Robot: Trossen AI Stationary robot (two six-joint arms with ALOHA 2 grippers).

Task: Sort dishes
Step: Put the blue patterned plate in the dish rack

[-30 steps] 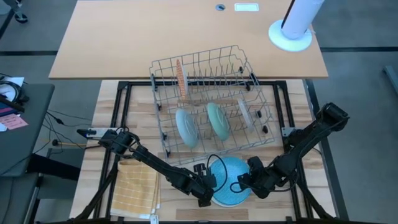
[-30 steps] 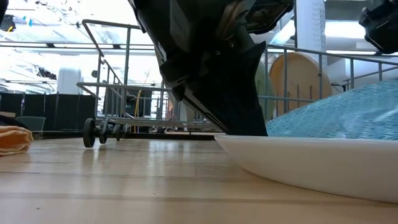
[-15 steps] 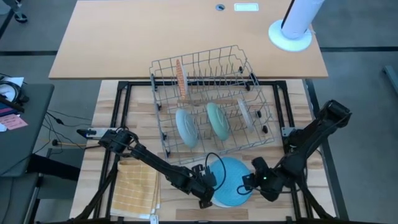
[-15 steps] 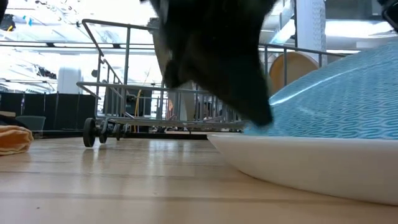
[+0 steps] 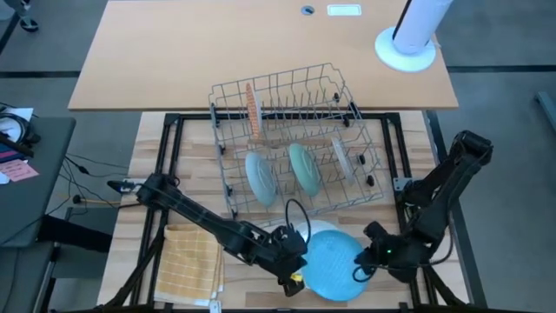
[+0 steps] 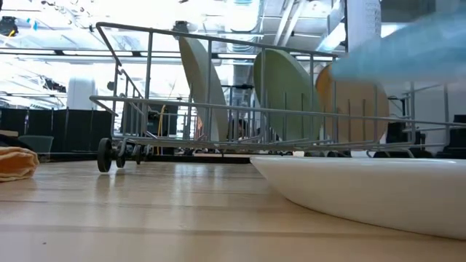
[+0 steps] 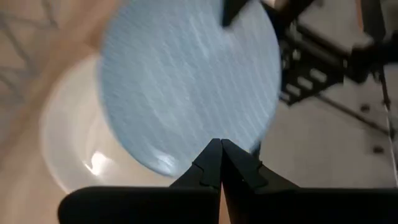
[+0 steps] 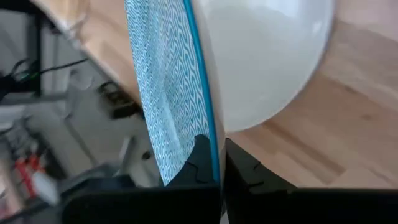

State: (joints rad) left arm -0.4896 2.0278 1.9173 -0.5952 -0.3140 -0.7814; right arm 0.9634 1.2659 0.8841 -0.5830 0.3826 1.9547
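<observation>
Blue plate pinched by right hand, lifted off white plate.

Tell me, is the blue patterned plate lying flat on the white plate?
No: in the right wrist view the blue patterned plate is raised, clamped at its rim, above the white plate.

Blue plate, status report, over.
Right gripper shut on blue plate rim, lifted off white plate. Left gripper shut, beside it. Wire rack holds four plates.

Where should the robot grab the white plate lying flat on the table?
By its raised rim. The white plate lies flat, and the blue plate, held by the right end effector, covers its front part. So probably come from above at the bare rim toward the rack.
</observation>
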